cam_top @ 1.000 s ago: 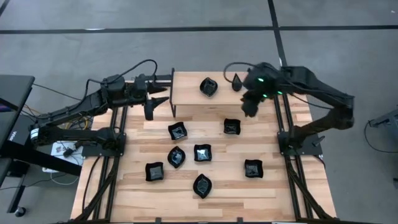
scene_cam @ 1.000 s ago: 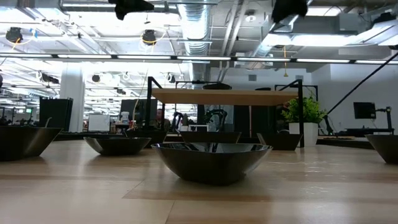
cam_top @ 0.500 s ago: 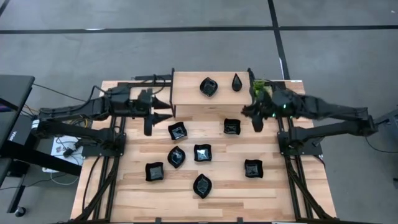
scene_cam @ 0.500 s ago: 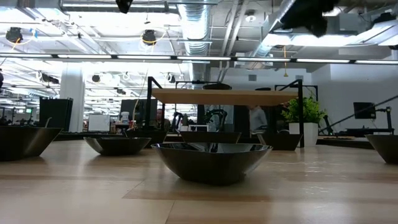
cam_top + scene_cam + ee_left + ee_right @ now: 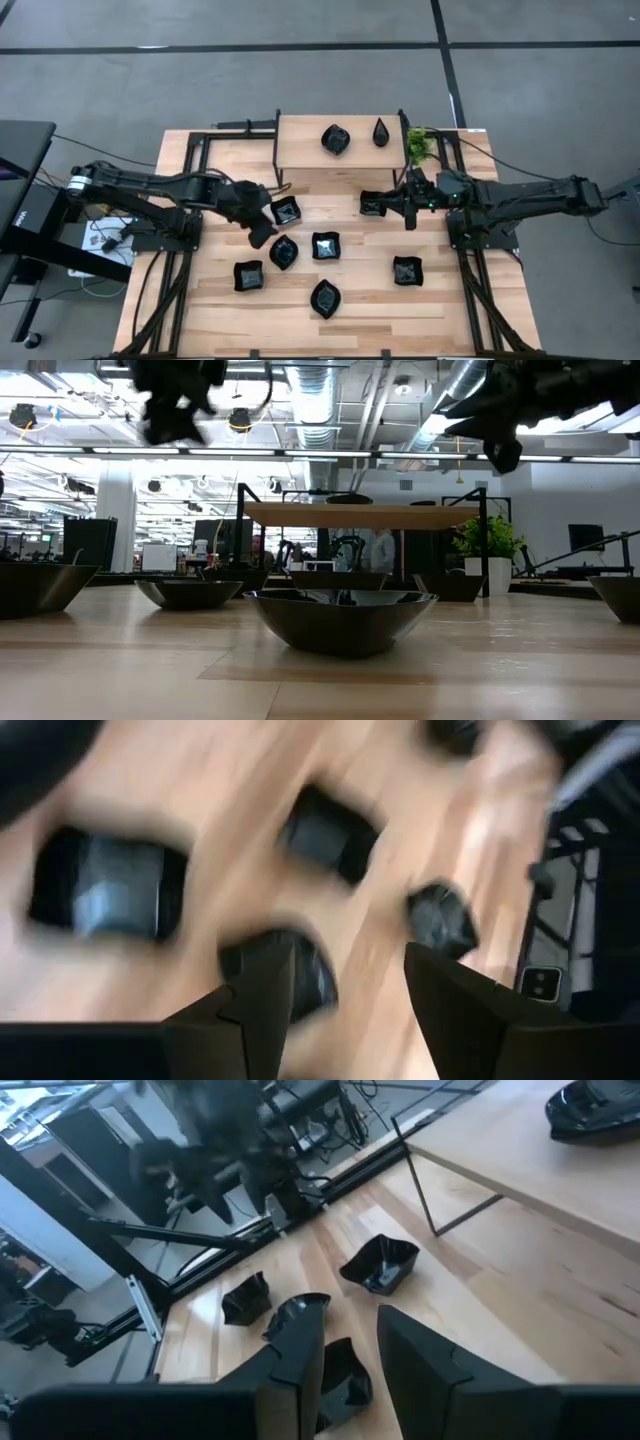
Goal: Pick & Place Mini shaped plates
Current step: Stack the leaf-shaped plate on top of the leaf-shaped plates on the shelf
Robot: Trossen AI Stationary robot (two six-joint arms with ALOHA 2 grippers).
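Several glossy black mini shaped plates lie bottom-down on the wooden table [image 5: 440, 300], among them squares [image 5: 285, 210] [image 5: 370, 203] [image 5: 325, 245] and a leaf oval [image 5: 283, 251]. Two more [image 5: 336, 139] [image 5: 381, 131] sit on the raised shelf [image 5: 300, 150]. My left gripper [image 5: 262, 232] hangs open above the table between two left-hand plates; in its wrist view [image 5: 350, 1005] a plate [image 5: 285, 975] shows below its fingers. My right gripper [image 5: 398, 206] is open [image 5: 350, 1345], in the air beside the right-centre square plate, pointing toward the table's left.
A small green plant [image 5: 418, 145] stands at the shelf's right end. Black frame rails [image 5: 190, 200] run along both sides of the table. The shelf's thin legs [image 5: 430, 1200] stand at the far middle. More plates [image 5: 248, 275] [image 5: 406, 270] [image 5: 325, 298] lie toward the near edge.
My left gripper has swung from beside the shelf's left end toward the table's middle and near edge, sinking and rolling, and stays open. My right gripper has dropped from high by the shelf's right end and tipped from pointing down to nearly level. No plate has moved.
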